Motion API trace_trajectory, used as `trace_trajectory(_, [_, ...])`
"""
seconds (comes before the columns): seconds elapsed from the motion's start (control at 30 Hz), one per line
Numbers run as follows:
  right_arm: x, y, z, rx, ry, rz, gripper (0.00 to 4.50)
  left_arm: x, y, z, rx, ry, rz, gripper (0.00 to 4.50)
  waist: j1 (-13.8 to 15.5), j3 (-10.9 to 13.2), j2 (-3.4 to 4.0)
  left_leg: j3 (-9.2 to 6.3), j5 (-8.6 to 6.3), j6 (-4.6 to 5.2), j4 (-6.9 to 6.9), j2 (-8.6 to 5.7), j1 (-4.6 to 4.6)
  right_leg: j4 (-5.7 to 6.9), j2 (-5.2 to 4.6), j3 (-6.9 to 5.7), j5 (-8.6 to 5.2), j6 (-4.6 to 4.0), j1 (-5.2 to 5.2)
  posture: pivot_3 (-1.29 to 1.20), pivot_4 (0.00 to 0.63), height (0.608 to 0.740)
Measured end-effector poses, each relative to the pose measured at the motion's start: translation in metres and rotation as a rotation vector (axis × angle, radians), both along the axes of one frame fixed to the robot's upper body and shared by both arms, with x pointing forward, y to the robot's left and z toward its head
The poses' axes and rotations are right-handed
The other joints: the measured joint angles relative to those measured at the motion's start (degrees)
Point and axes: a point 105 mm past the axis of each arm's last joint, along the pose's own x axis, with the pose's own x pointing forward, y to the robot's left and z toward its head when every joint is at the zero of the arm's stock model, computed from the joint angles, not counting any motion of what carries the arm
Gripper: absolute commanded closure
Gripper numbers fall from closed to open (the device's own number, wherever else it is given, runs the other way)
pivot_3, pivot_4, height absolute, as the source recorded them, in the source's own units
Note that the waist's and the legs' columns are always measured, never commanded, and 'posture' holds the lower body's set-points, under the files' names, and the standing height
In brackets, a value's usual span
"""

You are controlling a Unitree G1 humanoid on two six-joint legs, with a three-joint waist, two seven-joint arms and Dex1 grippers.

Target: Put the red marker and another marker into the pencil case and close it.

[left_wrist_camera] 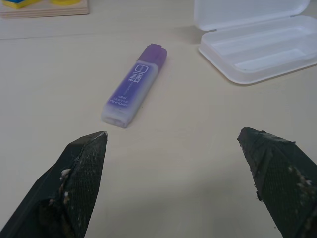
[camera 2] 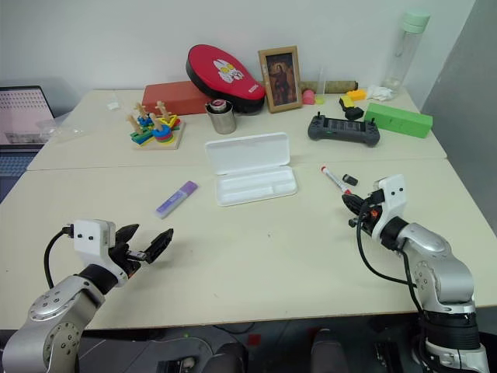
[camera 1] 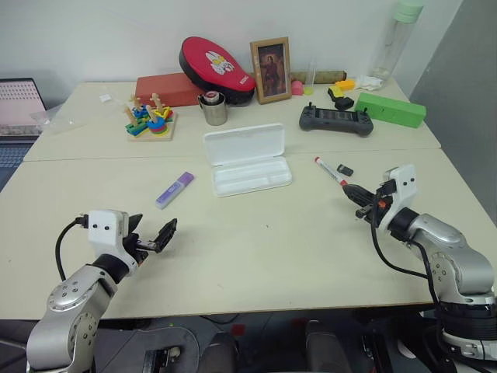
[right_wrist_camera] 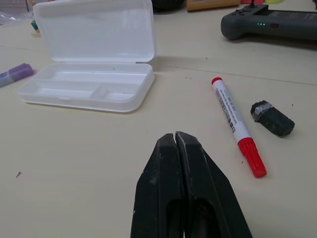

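Observation:
The white pencil case (camera 1: 247, 159) lies open in the middle of the table, lid folded back and tray empty. The red marker (right_wrist_camera: 237, 125) lies on the table to the case's right, just ahead of my right gripper (camera 1: 356, 193), which is shut and holds nothing. The purple marker (left_wrist_camera: 134, 84) lies to the left of the case. My left gripper (camera 1: 155, 234) hovers near the front left of the table, open, with the purple marker some way ahead of its fingertips (left_wrist_camera: 83, 168).
A small black piece (right_wrist_camera: 272, 118) lies next to the red marker. At the back stand a black game controller (camera 1: 336, 119), a green box (camera 1: 390, 109), a metal cup (camera 1: 213, 108), a wooden stacking toy (camera 1: 150, 120), a picture frame (camera 1: 271, 70) and a red case (camera 1: 216, 67).

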Motion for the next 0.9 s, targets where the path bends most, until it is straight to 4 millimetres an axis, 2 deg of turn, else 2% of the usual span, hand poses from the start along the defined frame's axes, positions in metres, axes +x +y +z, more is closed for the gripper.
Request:
trace_trajectory(0.5, [0.003,0.000,-0.011,-0.063,0.064,-0.014,4.48,0.000,-0.001,-0.002,-0.004,0.017,-0.004,0.00,0.00,0.00,0.00,0.00,0.00,0.00,0.00,0.00,-0.02,-0.01,0.00,0.00,0.00,0.00,-0.02,0.00,0.150,0.740])
trace_trajectory(0.6, [0.004,-0.002,-0.012,-0.072,0.066,-0.010,3.96,0.000,-0.001,-0.001,-0.002,0.018,-0.008,0.00,0.00,0.01,-0.01,0.00,0.00,0.00,0.00,0.00,-0.02,-0.01,0.00,0.00,0.00,0.00,-0.02,0.00,0.150,0.740])
trace_trajectory(0.83, [0.000,0.011,-0.003,-0.111,0.049,0.137,2.28,0.000,-0.002,0.006,0.024,0.016,-0.042,0.00,0.00,0.01,-0.02,0.00,0.00,0.00,0.00,0.00,-0.04,-0.03,0.00,0.00,0.00,0.00,-0.02,0.00,0.150,0.740])
trace_trajectory(0.9, [0.000,0.014,-0.003,-0.133,0.053,0.162,1.92,0.000,-0.003,0.006,0.022,0.020,-0.045,0.00,0.00,0.01,-0.02,0.00,0.00,0.00,0.00,0.00,-0.05,-0.04,0.00,-0.01,0.00,0.00,-0.03,0.00,0.150,0.740])
